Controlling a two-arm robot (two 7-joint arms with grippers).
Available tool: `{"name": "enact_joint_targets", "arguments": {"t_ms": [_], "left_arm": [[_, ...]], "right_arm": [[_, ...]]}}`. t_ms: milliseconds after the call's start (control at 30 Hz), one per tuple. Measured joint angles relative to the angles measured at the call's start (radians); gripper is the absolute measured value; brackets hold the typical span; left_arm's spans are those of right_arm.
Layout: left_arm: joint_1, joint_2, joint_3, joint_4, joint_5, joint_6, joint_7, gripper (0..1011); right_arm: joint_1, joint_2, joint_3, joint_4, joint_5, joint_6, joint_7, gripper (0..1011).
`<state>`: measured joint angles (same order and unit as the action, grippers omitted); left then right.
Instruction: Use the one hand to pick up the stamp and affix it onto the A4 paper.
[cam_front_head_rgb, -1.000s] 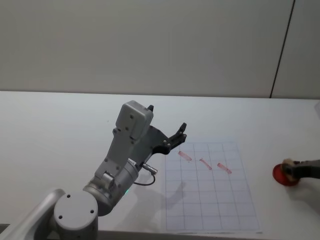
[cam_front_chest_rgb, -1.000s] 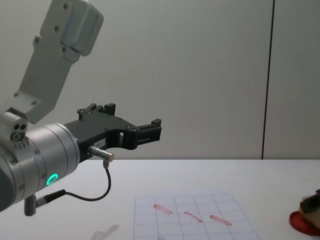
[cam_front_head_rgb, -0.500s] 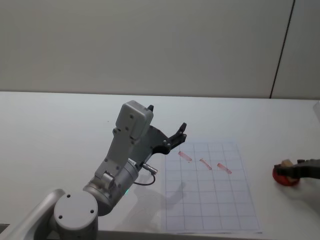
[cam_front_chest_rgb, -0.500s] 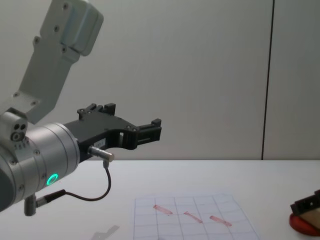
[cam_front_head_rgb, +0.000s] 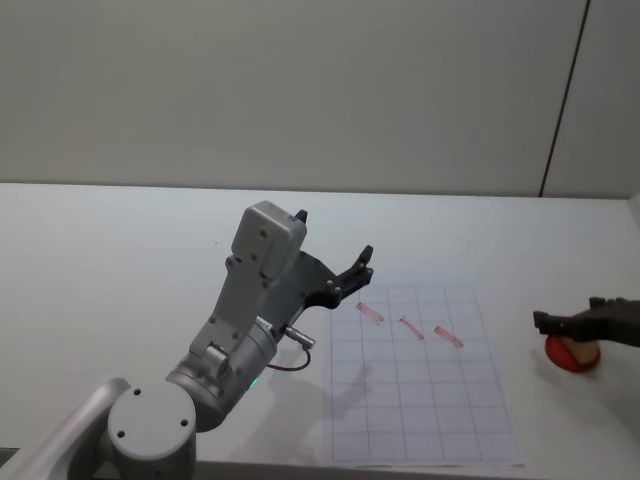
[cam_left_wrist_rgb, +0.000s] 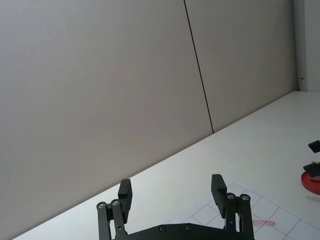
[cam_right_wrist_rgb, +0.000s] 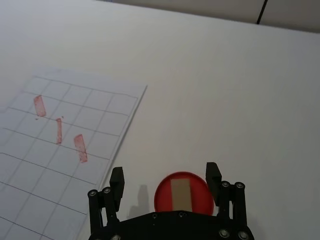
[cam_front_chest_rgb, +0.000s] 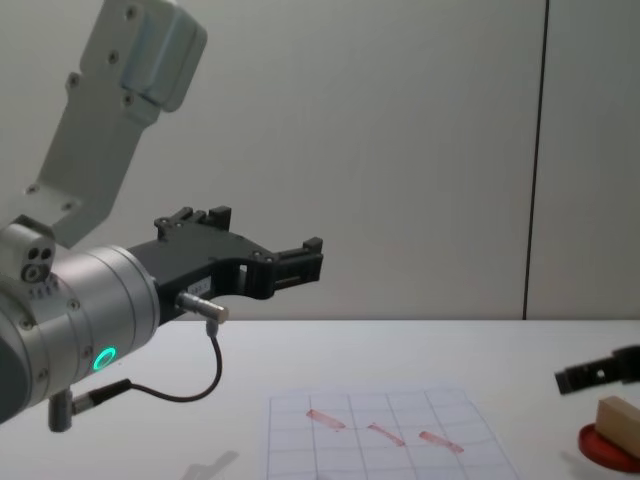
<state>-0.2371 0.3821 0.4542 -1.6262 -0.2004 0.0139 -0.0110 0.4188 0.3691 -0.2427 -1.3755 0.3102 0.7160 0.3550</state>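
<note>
The small tan wooden stamp (cam_right_wrist_rgb: 181, 194) stands on the flat round red ink pad (cam_right_wrist_rgb: 165, 196) at the counter's right, beside the gridded white A4 paper (cam_front_head_rgb: 420, 375). The black right claw (cam_right_wrist_rgb: 164, 178) hovers above it, fingers wide, apparently untouching. A skewed closing could topple the stamp. The left claw (cam_left_wrist_rgb: 172, 192) hangs wide, idle.

The open right end effector (cam_right_wrist_rgb: 166, 180) hovers above the stamp (cam_right_wrist_rgb: 180, 195) lying on the red ink pad (cam_right_wrist_rgb: 162, 195).

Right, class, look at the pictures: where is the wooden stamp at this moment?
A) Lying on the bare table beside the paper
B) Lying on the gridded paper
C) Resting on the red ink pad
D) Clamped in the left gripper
C: the stamp sits on the red ink pad, below the open fingers of the right gripper, off the A4 paper.
</note>
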Motion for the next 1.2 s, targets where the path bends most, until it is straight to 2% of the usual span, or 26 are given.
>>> {"name": "enact_joint_targets", "arguments": {"t_ms": [700,1200], "left_arm": [[0.0,0.0,0.0,0.0,0.0,0.0,0.0,1002],[0.0,0.0,0.0,0.0,0.0,0.0,0.0,1002]], "right_arm": [[-0.064,0.012,0.014,-0.184,0.099,-0.187,-0.014,1001],[-0.08,0.015,0.017,-0.236,0.127,-0.232,-0.018,1001]]}}
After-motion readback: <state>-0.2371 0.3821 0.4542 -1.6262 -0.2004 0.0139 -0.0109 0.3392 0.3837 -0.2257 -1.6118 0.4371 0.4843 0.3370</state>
